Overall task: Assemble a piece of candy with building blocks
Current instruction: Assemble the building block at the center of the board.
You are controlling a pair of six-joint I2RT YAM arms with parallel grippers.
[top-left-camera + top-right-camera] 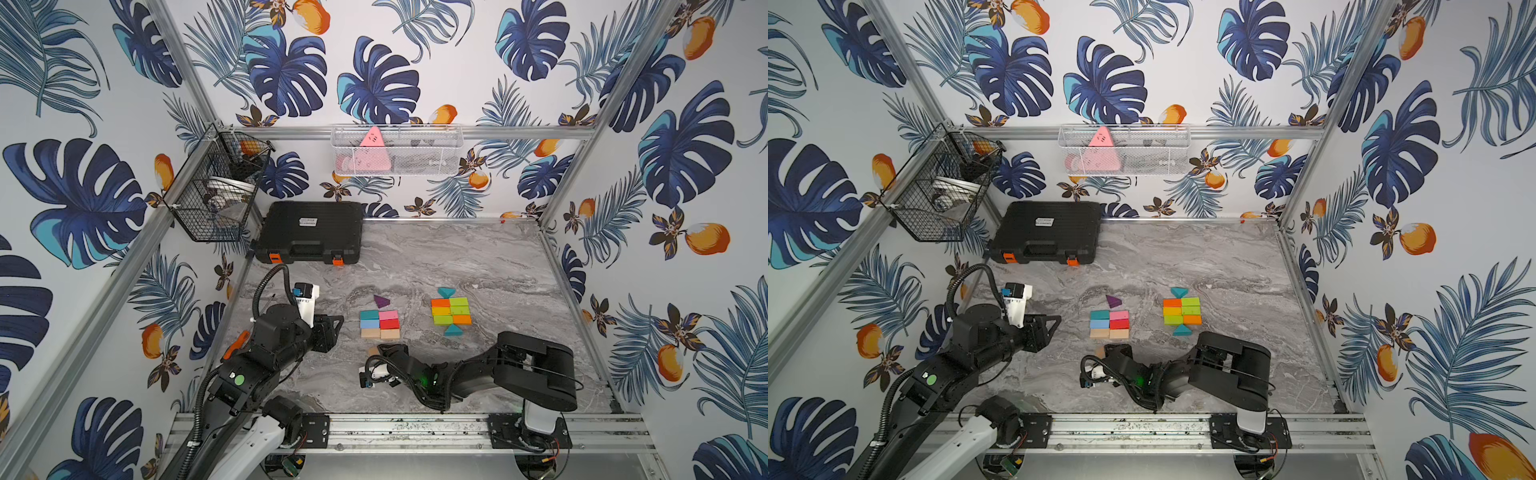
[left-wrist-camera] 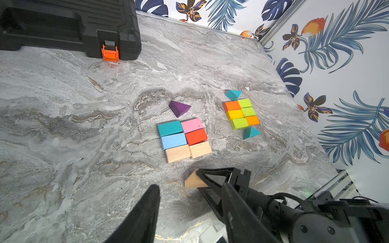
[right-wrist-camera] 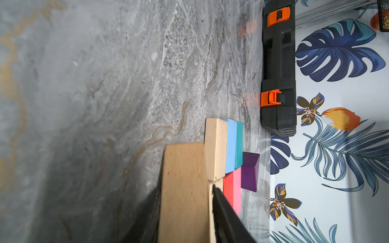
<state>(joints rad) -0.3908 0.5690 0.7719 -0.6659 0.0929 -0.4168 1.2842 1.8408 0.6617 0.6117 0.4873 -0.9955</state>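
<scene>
Green, orange and yellow building blocks (image 1: 451, 311) form a tight rectangle with a teal triangle at each end. To its left lies a second rectangle (image 1: 379, 323) of teal, pink, blue, red and two plain wood blocks, with a purple triangle (image 1: 381, 301) at its far side. Just in front of that rectangle, my right gripper (image 3: 185, 189) is opening around a plain wood triangle (image 2: 193, 181), low at the table. My left gripper (image 2: 189, 212) hangs open and empty, left of the blocks.
A black case (image 1: 309, 232) with orange latches lies at the back left. A black wire basket (image 1: 216, 187) hangs on the left wall and a white mesh basket (image 1: 397, 149) on the back wall. An orange-handled tool (image 1: 235, 345) lies beside the left arm.
</scene>
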